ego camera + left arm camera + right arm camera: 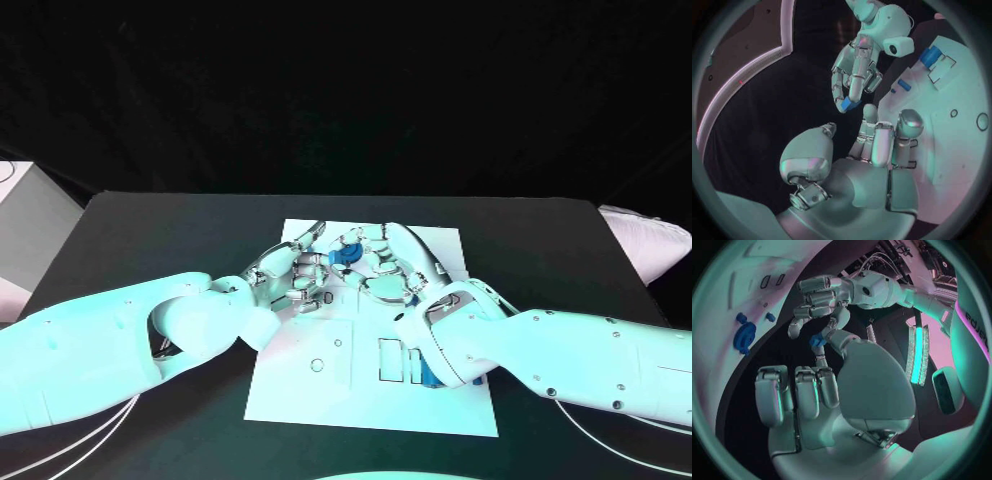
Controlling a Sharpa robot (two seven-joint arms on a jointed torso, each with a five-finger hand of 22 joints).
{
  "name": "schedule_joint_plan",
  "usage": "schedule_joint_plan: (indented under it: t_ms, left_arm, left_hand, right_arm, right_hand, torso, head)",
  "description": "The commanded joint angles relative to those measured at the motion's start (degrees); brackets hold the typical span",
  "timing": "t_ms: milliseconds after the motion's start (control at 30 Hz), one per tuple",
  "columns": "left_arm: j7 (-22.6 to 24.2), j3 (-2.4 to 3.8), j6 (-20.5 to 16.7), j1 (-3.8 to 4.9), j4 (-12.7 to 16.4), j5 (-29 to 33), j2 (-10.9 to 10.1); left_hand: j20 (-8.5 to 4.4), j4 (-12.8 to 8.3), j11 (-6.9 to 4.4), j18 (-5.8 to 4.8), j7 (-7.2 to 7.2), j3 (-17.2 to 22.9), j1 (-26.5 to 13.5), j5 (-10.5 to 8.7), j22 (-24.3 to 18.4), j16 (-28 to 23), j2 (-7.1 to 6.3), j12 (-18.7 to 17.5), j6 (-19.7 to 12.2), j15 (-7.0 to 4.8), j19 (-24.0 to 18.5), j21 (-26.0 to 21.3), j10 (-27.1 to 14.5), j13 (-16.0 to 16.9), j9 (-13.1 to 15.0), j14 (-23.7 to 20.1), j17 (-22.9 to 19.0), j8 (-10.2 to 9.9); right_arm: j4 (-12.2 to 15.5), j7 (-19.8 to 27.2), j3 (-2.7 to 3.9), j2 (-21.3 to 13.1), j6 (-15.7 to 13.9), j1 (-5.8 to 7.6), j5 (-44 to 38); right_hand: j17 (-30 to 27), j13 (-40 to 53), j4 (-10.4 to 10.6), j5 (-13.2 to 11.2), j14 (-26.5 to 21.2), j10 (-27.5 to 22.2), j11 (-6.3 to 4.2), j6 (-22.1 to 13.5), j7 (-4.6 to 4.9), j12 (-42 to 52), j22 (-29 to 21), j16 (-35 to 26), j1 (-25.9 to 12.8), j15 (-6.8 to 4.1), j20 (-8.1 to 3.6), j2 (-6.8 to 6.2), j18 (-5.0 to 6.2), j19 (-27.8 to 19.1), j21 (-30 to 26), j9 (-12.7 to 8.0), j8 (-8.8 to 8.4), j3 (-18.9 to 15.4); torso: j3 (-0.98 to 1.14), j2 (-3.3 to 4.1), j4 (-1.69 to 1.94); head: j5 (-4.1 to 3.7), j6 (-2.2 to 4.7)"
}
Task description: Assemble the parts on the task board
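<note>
- While both hands meet over the upper middle of the head view, a small blue part (342,257) sits between them above the far half of the white task board (325,385).
- From the left wrist view, the right hand (856,75) pinches that blue part (847,104) at its fingertips; the right wrist view shows the same piece (817,341) at the tip of a finger of that hand.
- By contrast, the left hand (293,268) lies just beside it with fingers curled over the board; whether it also touches the part I cannot tell, and it seems to hold nothing of its own.
- My judgement: the step in hand is carrying or re-gripping this piece for seating in the board.
- To do it well, keep the pinch firm but square, let the left hand steady the part rather than pull it, and line the piece up with its recess before pressing down.
- One risk is that so small a piece twists or slips from the fingertips.
- Another blue part (420,368) stands in a slot at the lower right of the board, partly behind the right arm.
- Underneath, the black table (159,225) carries the board, with a dark backdrop filling the top of the frame.
- At the left edge a pale box-like object (26,225) shows, and at the right edge something white (642,240).
</note>
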Motion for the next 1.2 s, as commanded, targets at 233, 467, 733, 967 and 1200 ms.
schedule_joint_plan:
  t_ms: [233, 467, 733, 967, 1200]
  left_arm:
    - [0.12, 0.03, 3.21, -0.04, 0.39, 2.05, 0.29]
    - [1.59, 0.03, 3.34, -0.04, 0.47, 3.22, 0.23]
    - [2.38, 0.03, 3.59, -0.04, 0.46, 4.18, 0.15]
    - [2.44, 0.03, 3.54, -0.04, 0.32, 4.47, 0.07]
    - [2.03, 0.03, 3.33, -0.04, 0.14, 4.52, -0.02]
  left_hand:
    - [-0.01, -0.01, -0.21, -0.81, 0.01, -1.57, -0.13, -0.07, 1.21, 0.72, 1.85, 1.68, 1.02, -0.10, 0.97, 0.81, 1.81, 2.13, -0.17, 1.28, 1.96, 0.44]
    - [-0.37, -0.02, -0.81, -1.21, -0.67, -3.02, -0.15, 0.11, 3.43, 1.24, 3.78, 2.92, 3.19, -0.56, 2.47, 1.86, 3.78, 4.42, 0.15, 2.32, 4.10, 1.27]
    - [-0.86, -0.03, -1.41, -1.42, -1.34, -4.26, 0.08, 0.17, 4.54, 1.41, 5.12, 3.18, 4.85, -1.10, 3.27, 2.40, 5.00, 5.46, 0.91, 2.85, 5.10, 1.86]
    - [-1.02, -0.04, -1.60, -1.49, -1.54, -4.66, 0.21, 0.19, 4.91, 1.45, 5.44, 3.23, 5.28, -1.27, 3.55, 2.57, 5.38, 5.81, 1.22, 3.02, 5.42, 2.04]
    - [-1.14, -0.05, -1.74, -1.52, -1.68, -4.95, 0.37, 0.20, 5.06, 1.47, 5.66, 3.25, 5.56, -1.39, 3.68, 2.65, 5.64, 6.00, 1.46, 3.12, 5.58, 2.17]
  right_arm:
    - [0.13, 1.04, 0.02, 0.08, 0.67, -0.08, -0.01]
    - [-0.06, 0.89, 0.02, 0.01, 1.00, -0.08, 0.00]
    - [-0.29, 0.81, 0.02, 0.04, 1.30, -0.09, 0.00]
    - [-0.32, 0.88, 0.01, 0.05, 1.31, -0.14, 0.00]
    - [-0.28, 1.05, 0.01, -0.06, 1.09, -0.18, 0.00]
  right_hand:
    - [14.43, 12.52, -0.37, 0.33, 5.83, 3.51, 0.02, 0.31, 0.13, 0.09, 12.97, 0.02, 0.14, -0.02, -0.17, 0.23, -0.99, 4.77, 0.15, 0.01, 0.20, 0.23]
    - [14.43, 12.52, -0.37, 0.33, 5.83, 3.51, 0.02, 0.31, 0.13, 0.09, 12.97, 0.02, 0.14, -0.02, -0.17, 0.23, -0.99, 4.77, 0.15, 0.01, 0.20, 0.23]
    - [14.43, 12.52, -0.37, 0.33, 5.83, 3.51, 0.02, 0.31, 0.13, 0.09, 12.97, 0.02, 0.14, -0.02, -0.17, 0.23, -0.99, 4.77, 0.15, 0.01, 0.20, 0.23]
    - [14.48, 12.52, -0.53, 0.34, 5.84, 3.50, 0.07, 0.23, 0.18, 0.08, 12.99, 0.04, 0.10, 0.02, -0.13, 0.22, -0.99, 4.78, 0.17, 0.01, 0.21, 0.32]
    - [14.47, 12.50, -0.58, 0.34, 5.84, 3.48, 0.08, 0.21, 0.19, 0.06, 12.98, 0.04, 0.09, 0.04, -0.12, 0.24, -0.99, 4.77, 0.15, 0.02, 0.23, 0.36]
  torso:
    - [-0.05, -0.04, 0.04]
    - [-0.05, 0.01, -0.04]
    - [-0.06, -0.04, 0.07]
    - [-0.04, -0.07, 0.04]
    - [0.00, -0.03, 0.02]
  head:
    - [-0.22, -0.10]
    - [-0.23, -0.12]
    - [-0.32, -0.31]
    - [-0.24, -0.33]
    - [-0.20, -0.35]
